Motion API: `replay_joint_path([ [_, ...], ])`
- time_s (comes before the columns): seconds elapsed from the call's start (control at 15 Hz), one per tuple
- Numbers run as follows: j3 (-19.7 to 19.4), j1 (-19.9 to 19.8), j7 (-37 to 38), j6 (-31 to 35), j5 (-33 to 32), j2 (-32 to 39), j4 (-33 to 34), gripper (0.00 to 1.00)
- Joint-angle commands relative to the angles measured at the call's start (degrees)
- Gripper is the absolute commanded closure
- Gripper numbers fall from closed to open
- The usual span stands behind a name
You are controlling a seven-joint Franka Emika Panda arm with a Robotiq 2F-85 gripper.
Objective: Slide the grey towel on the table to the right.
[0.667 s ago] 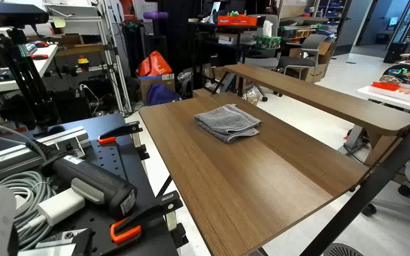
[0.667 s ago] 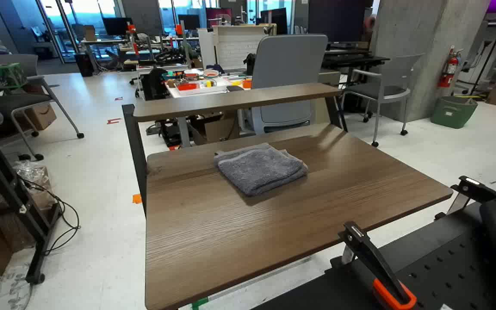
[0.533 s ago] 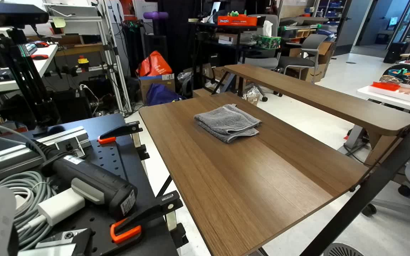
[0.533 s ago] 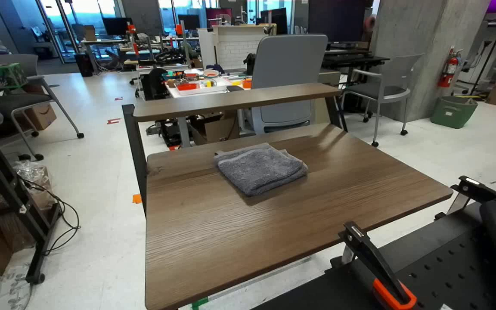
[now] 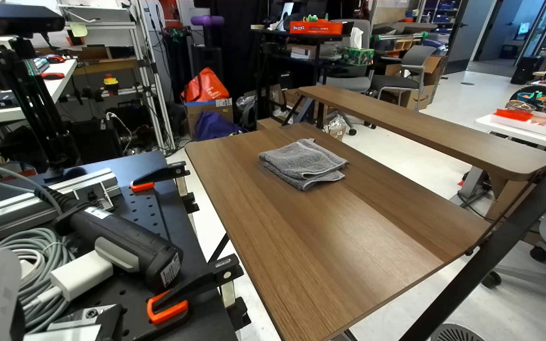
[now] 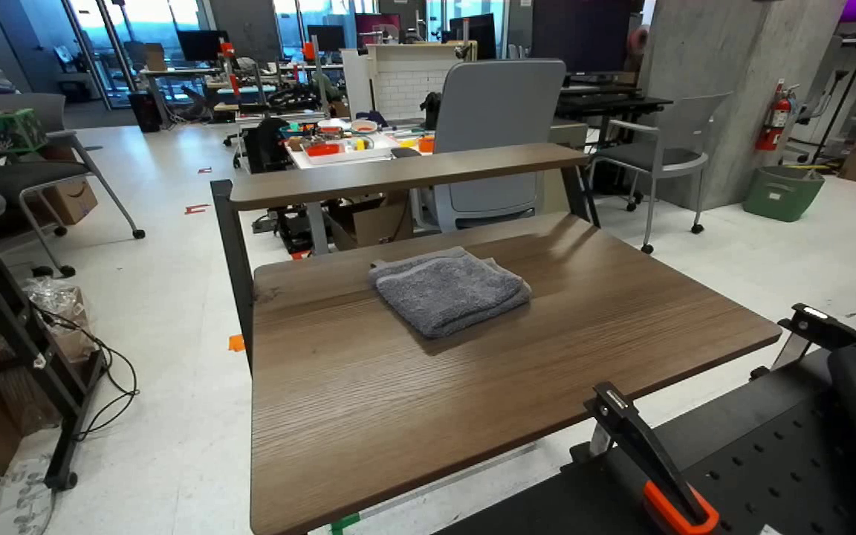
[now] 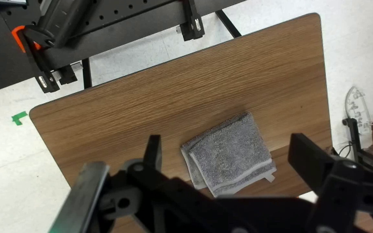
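Note:
The grey towel lies folded on the brown wood-grain table in both exterior views [image 5: 303, 164] [image 6: 449, 291]. The table top [image 5: 330, 246] also shows in an exterior view [image 6: 368, 416] and in the wrist view [image 7: 134, 100]. In the wrist view the towel [image 7: 231, 152] sits below and between the fingers, with its layered edges and a small white tag showing. My gripper [image 7: 227, 138] is open with its fingers wide apart and nothing between them. It is above the table and apart from the towel. The gripper is out of view in both exterior views.
A raised narrow brown shelf [image 5: 424, 125] on dark legs runs along one long side of the table. A black bench [image 5: 145, 213] stands along the opposite side. Black and orange clamps [image 5: 197, 284] grip its edge. A grey chair [image 6: 498, 134] stands behind the shelf.

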Motion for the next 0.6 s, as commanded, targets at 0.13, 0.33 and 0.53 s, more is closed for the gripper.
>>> replay_joint_path([
  [0.13,2.7,-0.7,4.8,7.8,-5.0,17.0,6.1,0.00],
  [0.33,2.4,0.6,5.7,9.6,-6.6,27.7,11.8,0.00],
  [0.53,1.4,2.1,6.7,10.0,-7.5,38.9,20.3,0.00],
])
